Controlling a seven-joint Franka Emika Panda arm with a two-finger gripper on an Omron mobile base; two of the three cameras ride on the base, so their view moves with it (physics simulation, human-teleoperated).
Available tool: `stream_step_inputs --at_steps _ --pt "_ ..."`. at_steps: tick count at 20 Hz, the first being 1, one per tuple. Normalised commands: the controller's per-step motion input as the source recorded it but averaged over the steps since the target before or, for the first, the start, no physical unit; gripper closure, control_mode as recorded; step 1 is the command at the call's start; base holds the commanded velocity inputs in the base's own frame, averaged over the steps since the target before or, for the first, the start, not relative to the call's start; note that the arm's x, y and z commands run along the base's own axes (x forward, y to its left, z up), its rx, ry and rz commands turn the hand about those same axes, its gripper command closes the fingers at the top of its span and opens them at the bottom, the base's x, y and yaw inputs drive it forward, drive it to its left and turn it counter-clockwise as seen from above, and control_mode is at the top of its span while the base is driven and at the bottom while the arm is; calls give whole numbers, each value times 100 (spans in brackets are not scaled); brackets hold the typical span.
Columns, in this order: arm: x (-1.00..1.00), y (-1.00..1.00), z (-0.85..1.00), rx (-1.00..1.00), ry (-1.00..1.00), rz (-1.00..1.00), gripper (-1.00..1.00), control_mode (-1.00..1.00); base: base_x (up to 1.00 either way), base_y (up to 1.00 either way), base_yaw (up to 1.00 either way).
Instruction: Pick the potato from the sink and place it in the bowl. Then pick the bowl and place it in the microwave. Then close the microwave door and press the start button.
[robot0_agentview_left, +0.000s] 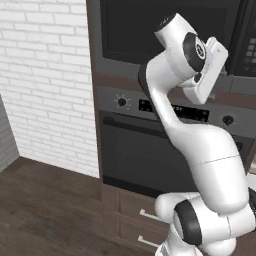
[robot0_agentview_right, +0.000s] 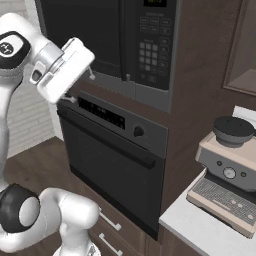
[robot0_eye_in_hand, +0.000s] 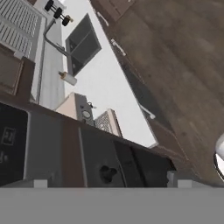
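While far off, sink (robot0_eye_in_hand: 81, 46) unoccupied.

The microwave (robot0_agentview_right: 125, 40) sits in the cabinet column directly above the oven (robot0_agentview_right: 112, 155), with drawers (robot0_agentview_left: 142, 225) below the oven. Right of the column, an espresso machine (robot0_agentview_right: 227, 172) stands on the counter (robot0_agentview_right: 192, 227); the sink (robot0_eye_in_hand: 81, 46) lies farther along

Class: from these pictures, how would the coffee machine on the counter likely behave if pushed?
The coffee machine looks stiff and probably heavy: a broad, boxy body sitting flat on the counter, so it would likely slide, not tip. The round dark cap on top may be loose.
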Motion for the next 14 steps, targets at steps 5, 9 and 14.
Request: stream_step_inputs --at_steps 5,9,14 --pt "-100 -40 0 0 -6 18 -100 -100 0 0 0" --pt "-100 -5 -1 -1 -8 19 -100 -100 0 0 0" --pt "-100 0 -3 -14 2 28 -100 -100 0 0 0"
